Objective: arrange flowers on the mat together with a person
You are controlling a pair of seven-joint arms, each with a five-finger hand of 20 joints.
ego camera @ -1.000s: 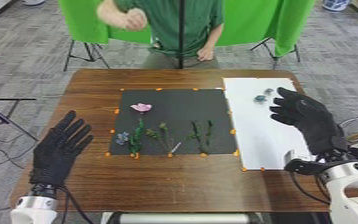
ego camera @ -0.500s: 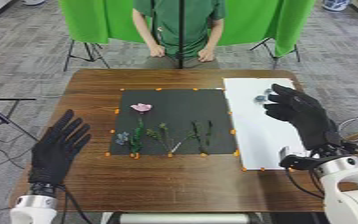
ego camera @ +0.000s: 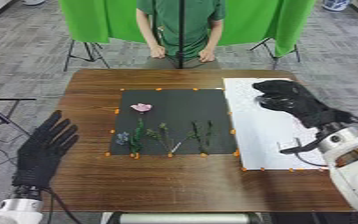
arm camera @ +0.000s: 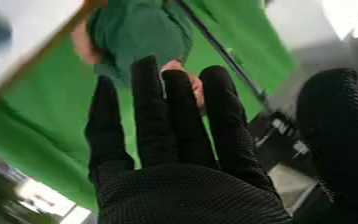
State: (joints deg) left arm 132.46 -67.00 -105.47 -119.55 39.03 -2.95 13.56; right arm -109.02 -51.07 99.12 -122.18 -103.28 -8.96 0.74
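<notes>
As the right robot hand (ego camera: pixel 289 100) swings inward and leftward over the upper part of the white sheet (ego camera: pixel 260 145), it comes over the place where the small blue blooms lie in the earlier frames, which suggests that picking a flower up from the sheet is the step in hand. Its fingers are extended and hold nothing, so a grasp is still to be made. The left robot hand (ego camera: pixel 44 150), at the left of the frame, shifts slightly outward, open and empty too. On the dark mat (ego camera: pixel 171 102) in the middle, the pink flower (ego camera: pixel 141 107) stands at upper left, the blue flower (ego camera: pixel 122 138) at lower left, and the green sprigs (ego camera: pixel 164 131) lie right of them, unchanged. Bare mat along the top and upper right leaves space for another flower. The carry should cross the sheet's left edge high enough to clear the orange bits (ego camera: pixel 232 131) beside the mat. Bare counter (ego camera: pixel 171 185) in the lower centre gives spare room, though a low sweep there could drag the stems.
</notes>
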